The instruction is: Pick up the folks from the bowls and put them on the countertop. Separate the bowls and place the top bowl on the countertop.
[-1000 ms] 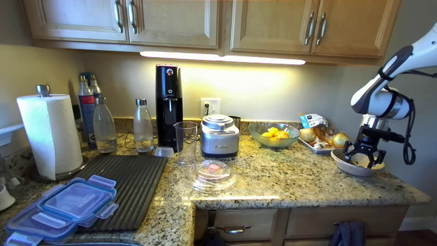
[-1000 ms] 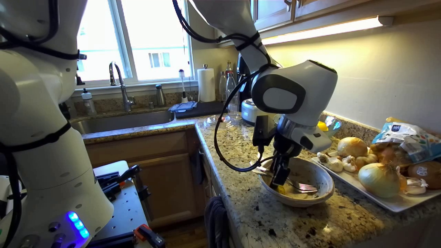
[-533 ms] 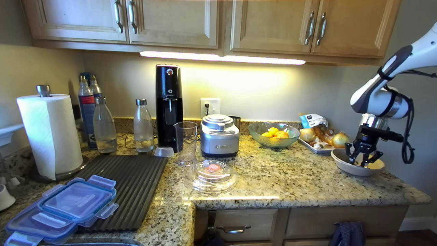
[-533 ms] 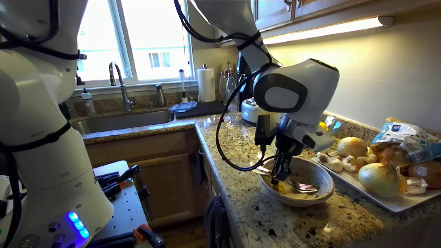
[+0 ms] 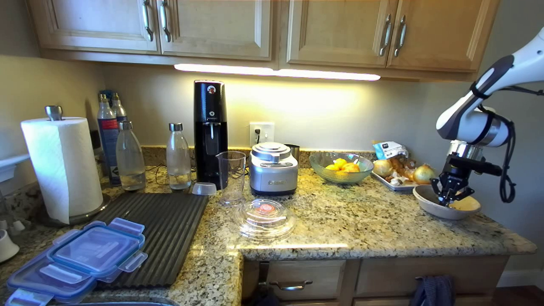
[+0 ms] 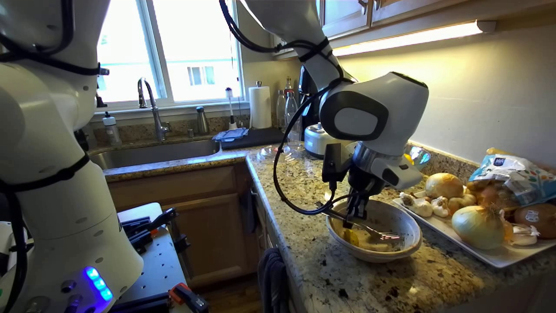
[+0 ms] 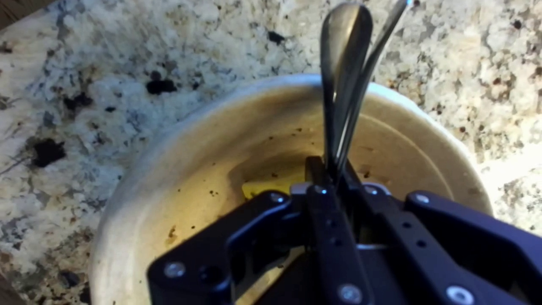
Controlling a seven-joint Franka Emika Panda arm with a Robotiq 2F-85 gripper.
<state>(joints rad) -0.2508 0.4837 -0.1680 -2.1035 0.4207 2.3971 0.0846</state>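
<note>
Wrist view: speckled granite counter (image 7: 106,63); on it two nested beige bowls (image 5: 448,212), probably rigid, best taken by the rim. Tool (image 7: 331,170) clamped round the handles of two metal forks (image 7: 346,46), tines inside the top bowl (image 7: 127,228), handle ends past its rim. Forks probably light, stiff, slick; gripped mid-handle, they could swivel.

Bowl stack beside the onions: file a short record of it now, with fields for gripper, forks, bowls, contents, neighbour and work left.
Gripper: closed on the forks
Forks: two handles pinched together, jutting past the rim of the top bowl; tines over its inside
Bowls: two, nested, resting on the countertop
Contents: a yellow piece and small brown bits
Neighbour: white tray with onions and garlic
Work left: forks onto the countertop, then the top bowl off the stack
</note>
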